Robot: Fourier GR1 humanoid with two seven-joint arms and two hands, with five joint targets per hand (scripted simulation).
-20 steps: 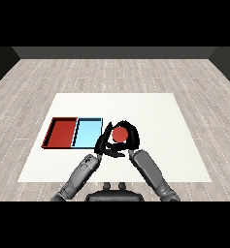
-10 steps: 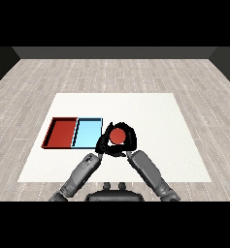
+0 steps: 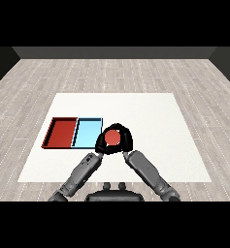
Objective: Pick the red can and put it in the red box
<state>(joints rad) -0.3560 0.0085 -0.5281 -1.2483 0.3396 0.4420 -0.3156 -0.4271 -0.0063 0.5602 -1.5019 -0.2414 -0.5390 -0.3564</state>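
The red can (image 3: 112,138) is upright, seen from above as a red disc, held above the table just right of the light blue tray (image 3: 86,132). My right hand (image 3: 126,141) curls round it from the right and over the far side. My left hand (image 3: 101,143) closes on it from the left, so both hands ring the can. The red tray (image 3: 61,133) lies further left, beside the blue tray, with nothing in it.
The white table (image 3: 150,116) stretches far and right of my hands. Both trays sit side by side at the left. My grey forearms (image 3: 145,169) come in from the lower edge and meet at the can.
The can and my right hand have shifted a little left and nearer. My left hand, earlier stretched out beside the can, has closed against it.
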